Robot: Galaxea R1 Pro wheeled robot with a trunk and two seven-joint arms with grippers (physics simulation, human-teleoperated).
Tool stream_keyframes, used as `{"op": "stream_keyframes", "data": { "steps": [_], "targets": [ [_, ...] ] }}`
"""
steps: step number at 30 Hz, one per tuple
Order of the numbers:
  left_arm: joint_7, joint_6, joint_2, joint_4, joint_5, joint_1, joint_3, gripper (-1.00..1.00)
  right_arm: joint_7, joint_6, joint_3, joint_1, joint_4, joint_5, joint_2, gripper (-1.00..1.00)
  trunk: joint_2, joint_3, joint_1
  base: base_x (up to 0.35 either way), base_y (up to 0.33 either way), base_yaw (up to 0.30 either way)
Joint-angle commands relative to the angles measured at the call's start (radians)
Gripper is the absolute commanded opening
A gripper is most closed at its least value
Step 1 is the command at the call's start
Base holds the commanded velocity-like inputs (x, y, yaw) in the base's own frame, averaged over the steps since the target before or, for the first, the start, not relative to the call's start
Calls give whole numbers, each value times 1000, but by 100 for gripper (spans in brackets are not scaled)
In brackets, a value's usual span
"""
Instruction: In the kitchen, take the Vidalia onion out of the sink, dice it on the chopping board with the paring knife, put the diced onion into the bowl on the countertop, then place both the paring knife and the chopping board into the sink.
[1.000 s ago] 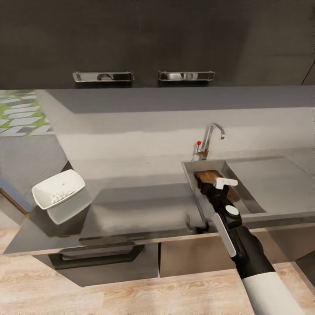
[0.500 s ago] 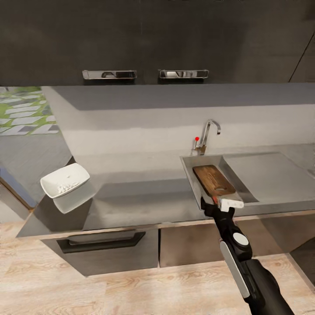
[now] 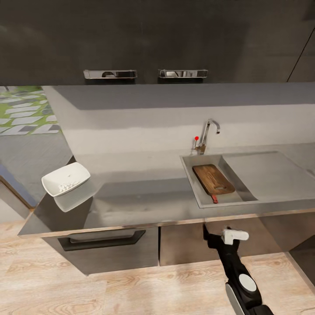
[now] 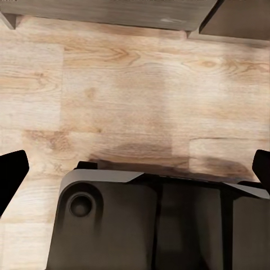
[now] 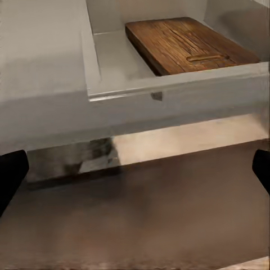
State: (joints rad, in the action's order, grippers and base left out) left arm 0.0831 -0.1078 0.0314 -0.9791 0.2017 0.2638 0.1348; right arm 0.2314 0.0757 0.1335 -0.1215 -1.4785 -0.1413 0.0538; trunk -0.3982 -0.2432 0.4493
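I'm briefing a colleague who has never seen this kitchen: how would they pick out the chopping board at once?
Find the long dark grey countertop, then the steel sink set into it below the curved tap. The chopping board lies flat inside that basin. It is the dark brown wooden rectangle with a slot-shaped handle hole, and a bit of red handle pokes out from its near end.

Chopping board (image 3: 213,178): dark brown wood, visible grain, satin. Sink (image 3: 196,189): brushed grey steel, matt. Tap (image 3: 208,133): polished chrome. Countertop (image 3: 144,197): dark grey slab, glossy, reflective. Bowl (image 3: 65,179): smooth white, ceramic-looking. Floor (image 4: 135,95): pale wood planks, matt. Cabinet fronts (image 3: 153,39): dark matt; handles (image 3: 183,73) shiny metal.
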Motion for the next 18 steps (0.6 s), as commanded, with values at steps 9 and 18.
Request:
{"op": "stream_keyframes", "data": {
  "steps": [9,18],
  "targets": [
    [6,-3,-2,-5,8,0,2,100,-99,-170,3,185,113,74,0,100,-2,-2,1,0,0,0],
    [7,-3,-6,-10,8,0,0,100,-111,-240,3,196,524,78,-3,100,-2,-2,1,0,0,0]
  ]
}}
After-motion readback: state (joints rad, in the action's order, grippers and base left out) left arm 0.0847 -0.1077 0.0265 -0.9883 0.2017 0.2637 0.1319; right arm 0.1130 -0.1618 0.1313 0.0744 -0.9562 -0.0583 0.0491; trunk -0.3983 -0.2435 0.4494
